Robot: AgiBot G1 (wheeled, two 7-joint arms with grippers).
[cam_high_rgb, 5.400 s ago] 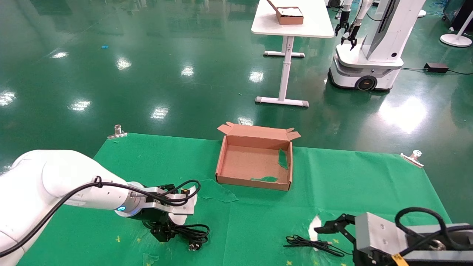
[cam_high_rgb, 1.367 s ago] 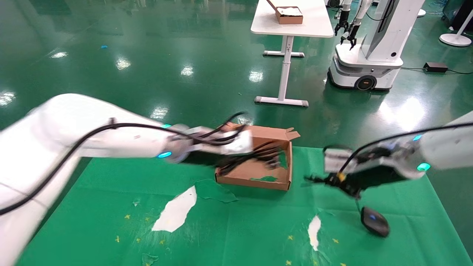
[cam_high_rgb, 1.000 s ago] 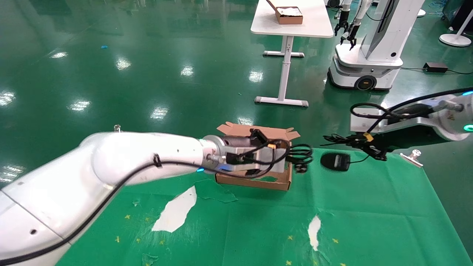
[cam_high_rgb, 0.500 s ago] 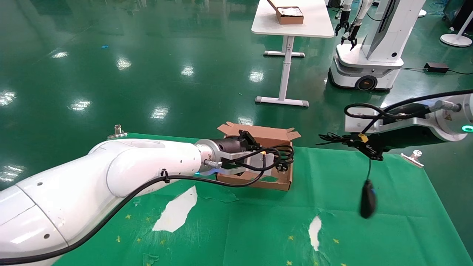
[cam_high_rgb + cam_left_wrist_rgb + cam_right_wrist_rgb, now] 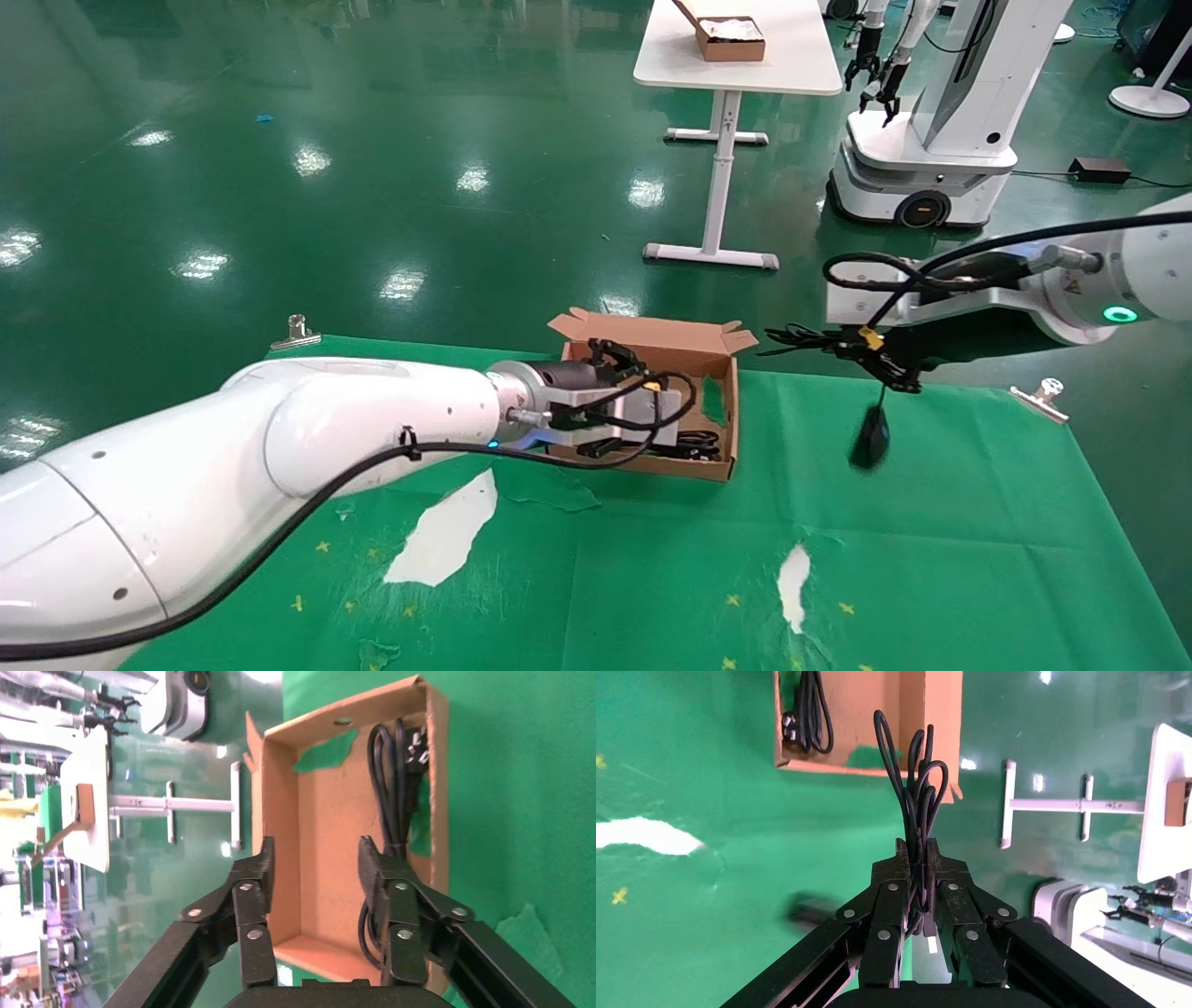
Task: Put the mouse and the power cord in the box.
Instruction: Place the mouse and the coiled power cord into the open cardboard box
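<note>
On the near side of the box (image 5: 652, 410), the green cover (image 5: 652, 578) over the bench is torn, with white patches (image 5: 442, 536) showing through in front of the box's near left corner and another (image 5: 793, 573) off toward its near right. A loose flap of the torn green sheet (image 5: 545, 485) lies just in front of the box's near wall.

The left gripper (image 5: 316, 860) hangs over the left part of the box with its jaws spread and nothing between them; its white arm reaches in from the box's near left and hides that end of the interior in the head view. Inside the box, the power cord (image 5: 390, 790) lies in long loops along the near wall, its pronged plug at the right end. Green scraps (image 5: 712, 401) stick to the inner right wall.

To the right of the box and above the bench, the right gripper (image 5: 918, 864) has its jaws pressed together on a bundle of the mouse's thin cable (image 5: 916, 776), the loops sticking out toward the box. The mouse (image 5: 871, 443) dangles below on its cable, clear of the cover and right of the box.

Metal clips (image 5: 296, 331) pin the cover at the far corners. Well beyond the box, on the shiny green floor, stand a white table (image 5: 736, 56) carrying a small brown box (image 5: 729, 39), and another white robot (image 5: 931, 121).
</note>
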